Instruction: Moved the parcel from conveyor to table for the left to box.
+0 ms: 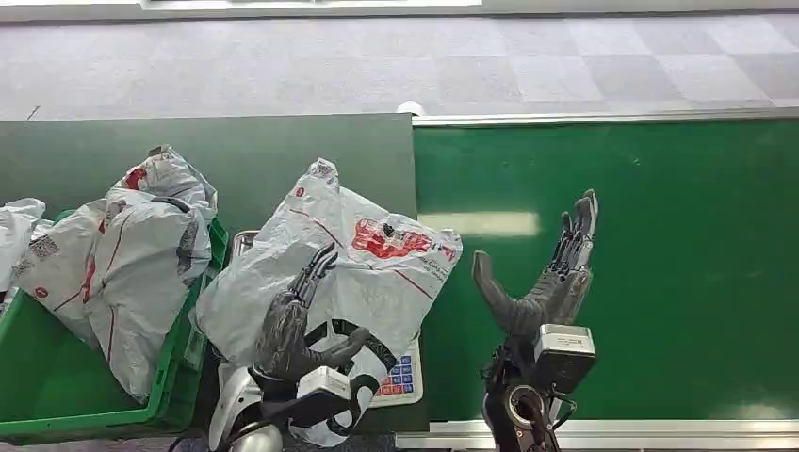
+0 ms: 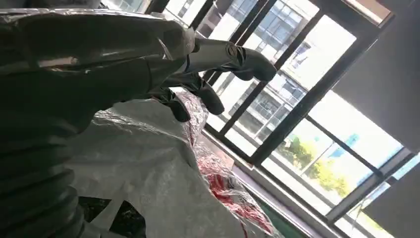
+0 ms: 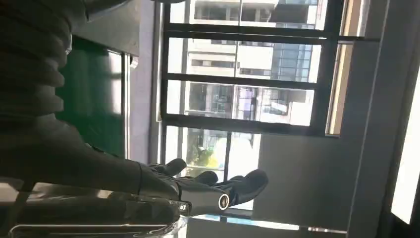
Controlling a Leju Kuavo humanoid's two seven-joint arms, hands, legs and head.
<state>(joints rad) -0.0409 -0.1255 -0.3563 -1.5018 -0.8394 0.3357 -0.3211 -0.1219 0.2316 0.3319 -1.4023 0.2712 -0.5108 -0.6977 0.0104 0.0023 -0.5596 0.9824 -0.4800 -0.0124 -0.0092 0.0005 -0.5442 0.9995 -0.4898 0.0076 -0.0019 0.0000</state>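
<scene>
Left hand (image 1: 300, 315) lies with fingers spread on the parcel (image 1: 358, 268), gripping nothing, right hand (image 1: 546, 278) open, empty above the conveyor (image 1: 678, 245)

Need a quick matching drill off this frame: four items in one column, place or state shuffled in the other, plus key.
Column 1:
1. left hand
2. right hand
3. green crate
4. scale

Column 2:
A. open above the conveyor belt
B. lies under the parcel
C. holds grey bags
D. rests on the parcel

Pairs: 1-D, 2-A, 3-C, 4-B
</scene>
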